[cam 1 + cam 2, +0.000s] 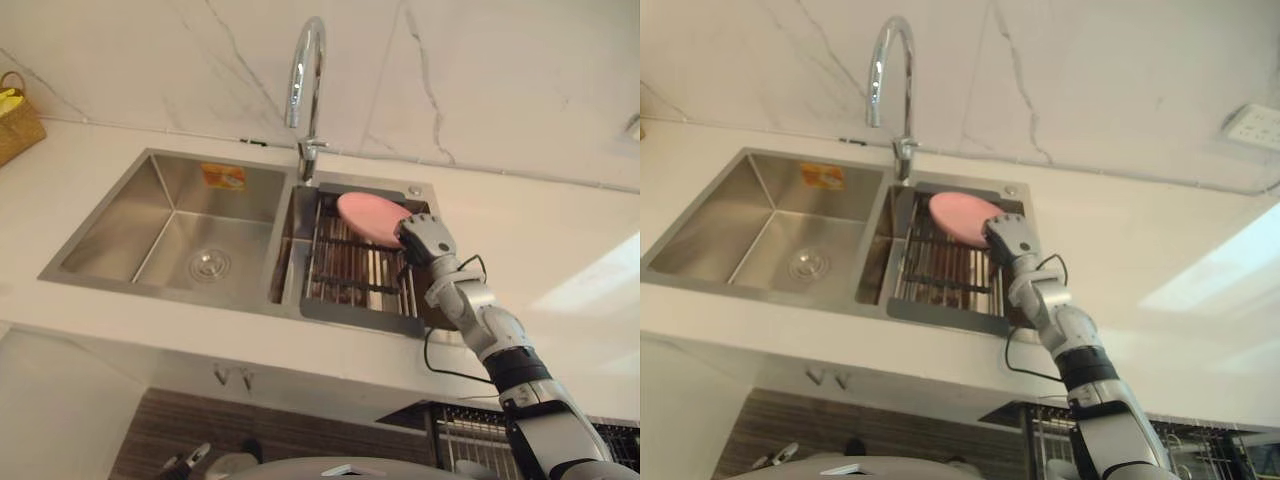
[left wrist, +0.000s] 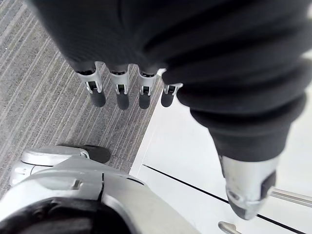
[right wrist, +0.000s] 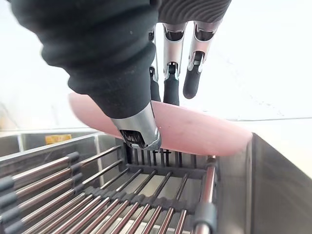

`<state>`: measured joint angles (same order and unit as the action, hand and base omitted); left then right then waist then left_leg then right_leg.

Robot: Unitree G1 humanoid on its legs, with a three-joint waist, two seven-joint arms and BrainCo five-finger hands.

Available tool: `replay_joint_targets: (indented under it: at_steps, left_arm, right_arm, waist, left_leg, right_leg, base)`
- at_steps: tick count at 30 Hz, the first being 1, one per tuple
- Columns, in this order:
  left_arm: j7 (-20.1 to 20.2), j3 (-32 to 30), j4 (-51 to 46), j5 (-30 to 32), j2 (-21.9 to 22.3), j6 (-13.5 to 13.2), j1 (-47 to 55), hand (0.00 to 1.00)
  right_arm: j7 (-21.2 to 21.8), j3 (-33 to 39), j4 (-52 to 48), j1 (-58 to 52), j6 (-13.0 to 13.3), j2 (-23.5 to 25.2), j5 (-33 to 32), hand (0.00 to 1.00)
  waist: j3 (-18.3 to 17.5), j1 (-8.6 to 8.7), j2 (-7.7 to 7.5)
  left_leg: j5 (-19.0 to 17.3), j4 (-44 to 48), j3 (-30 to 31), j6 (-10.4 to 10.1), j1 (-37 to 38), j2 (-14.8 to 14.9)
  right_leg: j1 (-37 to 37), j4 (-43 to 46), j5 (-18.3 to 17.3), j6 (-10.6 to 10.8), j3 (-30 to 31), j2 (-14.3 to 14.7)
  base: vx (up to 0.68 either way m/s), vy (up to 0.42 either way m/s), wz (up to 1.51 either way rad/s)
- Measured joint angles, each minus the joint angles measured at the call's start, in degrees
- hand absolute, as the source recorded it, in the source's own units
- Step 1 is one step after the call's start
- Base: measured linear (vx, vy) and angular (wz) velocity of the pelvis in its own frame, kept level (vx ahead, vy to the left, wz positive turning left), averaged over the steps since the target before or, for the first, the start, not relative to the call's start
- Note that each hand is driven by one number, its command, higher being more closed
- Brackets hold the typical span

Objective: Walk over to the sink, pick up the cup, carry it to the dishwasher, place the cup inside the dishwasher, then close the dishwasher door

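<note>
Progress is early: the robot has reached the sink (image 1: 160, 215) and grasped the plate, but the carry, loading the dishwasher (image 1: 480, 432) and shutting it are all left. The left hand (image 2: 121, 95) hangs low, fingers straight and empty. The right arm stretches forward, its right hand (image 1: 425, 238) closed on the pink plate, which lies between the thumb and fingers over the wire rack (image 1: 345, 275).

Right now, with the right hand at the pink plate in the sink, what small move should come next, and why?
Probably lift the pink plate with the right hand. In the right wrist view the thumb lies before the plate and the straight fingers reach behind it, so it sits between them, already pinched. The plate lies over the rack; the left hand hangs open.
</note>
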<state>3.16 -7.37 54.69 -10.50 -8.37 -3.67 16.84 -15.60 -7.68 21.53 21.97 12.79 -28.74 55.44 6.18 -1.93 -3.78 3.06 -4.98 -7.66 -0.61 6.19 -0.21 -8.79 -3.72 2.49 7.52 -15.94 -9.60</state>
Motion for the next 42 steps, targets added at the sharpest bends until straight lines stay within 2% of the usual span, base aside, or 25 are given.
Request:
replay_joint_targets:
  at_steps: [9,12,17,26,39,42]
  left_arm:
    - [-0.5,-0.5,0.0,-0.6,0.5,-0.9,0.3,0.00]
    - [-0.6,-0.5,0.0,-0.6,0.5,-1.1,0.3,0.00]
    - [-0.8,-0.5,0.0,-0.7,0.7,-1.2,0.7,0.00]
    - [-1.2,-0.6,0.0,-0.7,0.7,-1.2,0.8,0.00]
    - [-1.2,-1.5,0.1,-0.7,0.9,-2.2,1.0,0.00]
    - [-1.1,-1.5,0.1,-0.6,1.3,-2.7,1.4,0.00]
  right_arm:
    - [0.2,1.7,-2.9,-1.7,1.2,-0.2,-2.4,1.00]
    - [0.3,1.8,-2.9,-1.7,1.3,-0.3,-4.5,1.00]
    - [0.8,2.3,-2.9,-1.7,2.1,-0.3,-4.5,1.00]
    - [0.8,2.4,-4.1,-1.7,2.2,-0.7,-4.5,1.00]
    - [0.8,6.3,-14.1,-3.1,4.6,-2.1,-4.5,1.00]
    - [1.9,6.7,-16.6,-4.4,5.6,-3.3,-4.5,1.00]
  waist:
    - [-0.1,0.54,0.20]
    - [-0.4,0.56,0.62]
    - [-0.8,0.56,1.38]
    - [-0.8,0.57,1.38]
    - [-0.9,1.14,1.14]
    - [-1.1,1.50,0.85]
  left_leg:
    - [-0.3,0.0,-0.9,0.0,0.7,0.1]
    - [-0.3,0.0,-1.0,0.0,0.8,0.1]
    - [-0.6,0.0,-1.1,-0.3,0.8,0.1]
    - [-0.6,0.0,-0.8,-0.2,0.8,0.1]
    - [-0.4,0.0,-0.3,0.2,0.9,0.0]
    - [-0.3,0.0,-0.3,0.3,0.9,0.0]
  right_leg:
    - [0.0,0.1,0.0,0.0,1.2,0.1]
    - [0.0,0.2,0.0,0.0,1.2,0.1]
    - [0.0,0.2,-0.3,-0.5,1.2,0.1]
    - [0.0,0.2,-0.1,-0.1,1.0,0.1]
    - [-0.1,0.1,-0.1,-0.1,0.9,0.1]
    - [-0.1,0.2,-0.1,0.0,0.9,0.0]
  base:
    - [-0.01,-0.008,-0.06]
    - [-0.04,-0.008,-0.01]
    - [-0.02,-0.005,0.00]
    - [0.00,0.000,0.00]
    - [0.00,0.000,0.00]
    - [0.00,0.000,0.00]
